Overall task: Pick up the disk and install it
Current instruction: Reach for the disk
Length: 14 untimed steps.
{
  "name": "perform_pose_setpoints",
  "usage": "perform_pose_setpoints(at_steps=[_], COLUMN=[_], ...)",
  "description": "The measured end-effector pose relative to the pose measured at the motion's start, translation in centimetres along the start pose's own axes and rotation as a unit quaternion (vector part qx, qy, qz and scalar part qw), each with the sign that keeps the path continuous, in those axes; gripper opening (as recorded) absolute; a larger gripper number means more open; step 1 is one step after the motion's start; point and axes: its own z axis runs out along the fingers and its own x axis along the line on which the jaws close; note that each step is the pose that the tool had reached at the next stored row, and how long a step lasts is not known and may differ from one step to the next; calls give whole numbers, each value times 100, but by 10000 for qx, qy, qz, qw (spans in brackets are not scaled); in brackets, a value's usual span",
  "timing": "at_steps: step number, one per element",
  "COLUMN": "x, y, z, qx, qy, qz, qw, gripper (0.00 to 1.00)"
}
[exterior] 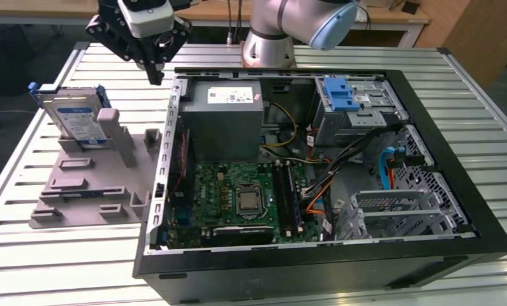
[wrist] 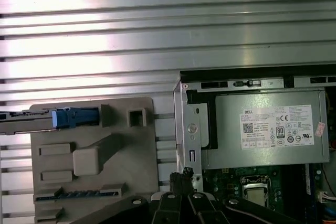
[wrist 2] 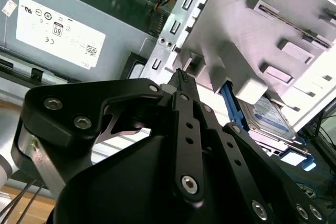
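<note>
Jaws pressed together, clamped on nothing. Black gripper (exterior: 156,75) poised at the back corner of the open black computer case (exterior: 321,275), near the grey power supply box (exterior: 227,121). Silver rectangular disk (exterior: 73,118) in blue carrier, upright in the grey plastic fixture (exterior: 92,191) on the slatted metal table (exterior: 66,268), apart from the gripper.

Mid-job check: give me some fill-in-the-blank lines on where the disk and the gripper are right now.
1. The disk stands on edge in the grey holder, on the exterior view's ____ of the computer case.
2. The gripper, jaws shut, hangs by the case's corner holding ____.
3. The carrier bracket framing the disk is ____ in colour.

Missing words: left; nothing; blue.
</note>
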Motion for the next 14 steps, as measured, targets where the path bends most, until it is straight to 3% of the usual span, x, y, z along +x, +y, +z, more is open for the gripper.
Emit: perform_pose_setpoints(at_steps=[14], x=[247], y=[57], z=[14], qx=[0], qy=[0], qz=[0], qw=[10000], gripper=[11])
